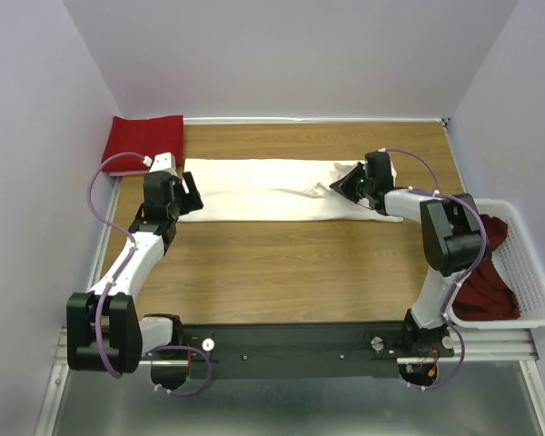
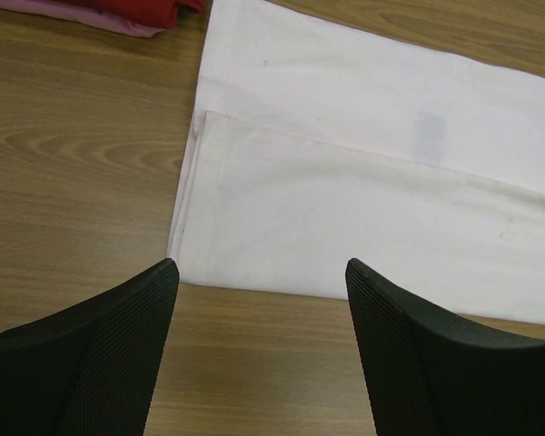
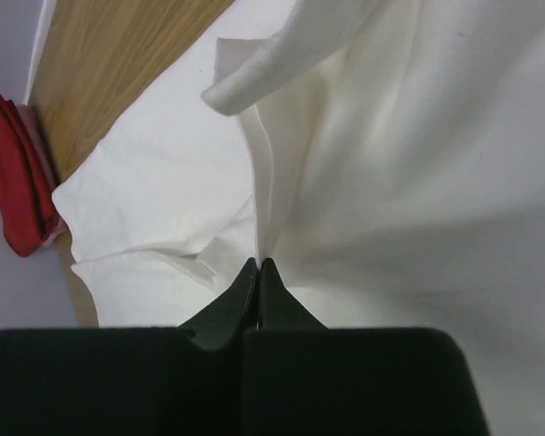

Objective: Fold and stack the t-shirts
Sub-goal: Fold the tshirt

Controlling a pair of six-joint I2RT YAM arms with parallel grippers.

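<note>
Your right gripper (image 3: pixel 259 265) is pinched tight on a fold of the cream t-shirt (image 1: pixel 254 189) lying across the far side of the table (image 1: pixel 282 263), and your left gripper (image 2: pixel 262 271) gapes wide by its left end

Top camera high behind, looking down; wrist cameras close over cream t-shirt (image 2: pixel 363 182), shared by all.

The left hand (image 2: pixel 262 268) has matt black fingers (image 2: pixel 100 363) with a fine dimpled grain. Just ahead of it, the cream-white t-shirt (image 2: pixel 372 209) is soft matt cloth, smooth and faintly creased. The worktop (image 2: pixel 73 163) is smooth wood grain with a dull sheen. Beyond that hand, the red t-shirt (image 1: pixel 145 138) is matt cloth. Behind the right hand (image 1: pixel 341 186), the basket (image 1: pixel 531 272) is white plastic lattice.
</note>
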